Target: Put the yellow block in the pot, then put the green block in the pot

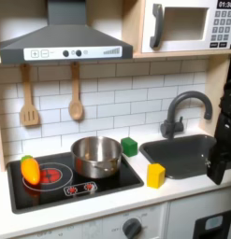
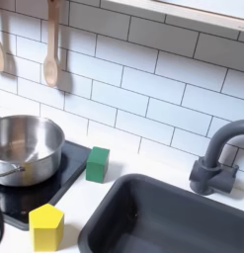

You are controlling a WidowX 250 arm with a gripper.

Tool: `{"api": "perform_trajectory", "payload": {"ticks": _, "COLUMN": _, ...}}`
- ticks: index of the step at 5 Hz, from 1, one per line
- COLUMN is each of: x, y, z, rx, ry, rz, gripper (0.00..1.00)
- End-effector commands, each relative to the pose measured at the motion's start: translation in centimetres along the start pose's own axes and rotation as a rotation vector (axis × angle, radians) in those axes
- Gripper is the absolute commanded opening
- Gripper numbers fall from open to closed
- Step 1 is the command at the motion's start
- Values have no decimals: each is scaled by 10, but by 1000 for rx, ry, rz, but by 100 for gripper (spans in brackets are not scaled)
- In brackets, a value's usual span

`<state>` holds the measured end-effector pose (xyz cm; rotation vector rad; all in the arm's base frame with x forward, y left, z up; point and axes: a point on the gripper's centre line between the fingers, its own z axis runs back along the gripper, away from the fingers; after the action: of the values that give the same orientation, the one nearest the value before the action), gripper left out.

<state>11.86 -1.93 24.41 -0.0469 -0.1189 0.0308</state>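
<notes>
The yellow block (image 1: 156, 175) (image 2: 46, 226) is a small five-sided prism on the white counter, between the black stovetop and the sink. The green block (image 1: 130, 147) (image 2: 97, 164) stands farther back at the stovetop's rear corner, just right of the pot in both exterior views. The pot (image 1: 96, 156) (image 2: 25, 148) is round, shiny silver metal and sits on the stovetop with nothing visible inside. My gripper (image 1: 219, 175) hangs as a dark shape at the first exterior view's right edge, above the sink's right side and well away from both blocks. Its jaws are too dark to read.
A dark grey sink basin (image 1: 187, 149) (image 2: 163, 212) with a curved faucet (image 1: 182, 107) (image 2: 217, 163) lies right of the blocks. An orange toy vegetable (image 1: 30, 169) rests on the left burner. Wooden utensils (image 1: 76, 93) hang on the tiled wall, under a hood and microwave.
</notes>
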Motion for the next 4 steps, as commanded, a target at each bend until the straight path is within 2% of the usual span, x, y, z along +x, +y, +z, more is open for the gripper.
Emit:
{"api": "perform_trajectory", "payload": {"ticks": 1, "x": 0, "y": 0, "z": 0, "rx": -1, "ry": 0, "rz": 0, "gripper": 100}}
{"api": "perform_trajectory", "payload": {"ticks": 2, "x": 19, "y": 4, "z": -2, "rx": -1, "ry": -3, "rz": -6, "gripper": 100}}
{"api": "perform_trajectory", "payload": {"ticks": 3, "x": 39, "y": 11, "z": -9, "rx": -8, "ry": 16, "rz": 23, "gripper": 100}}
{"api": "perform_trajectory", "payload": {"ticks": 4, "x": 58, "y": 13, "z": -12, "rx": -29, "ry": 8, "rz": 17, "gripper": 100}}
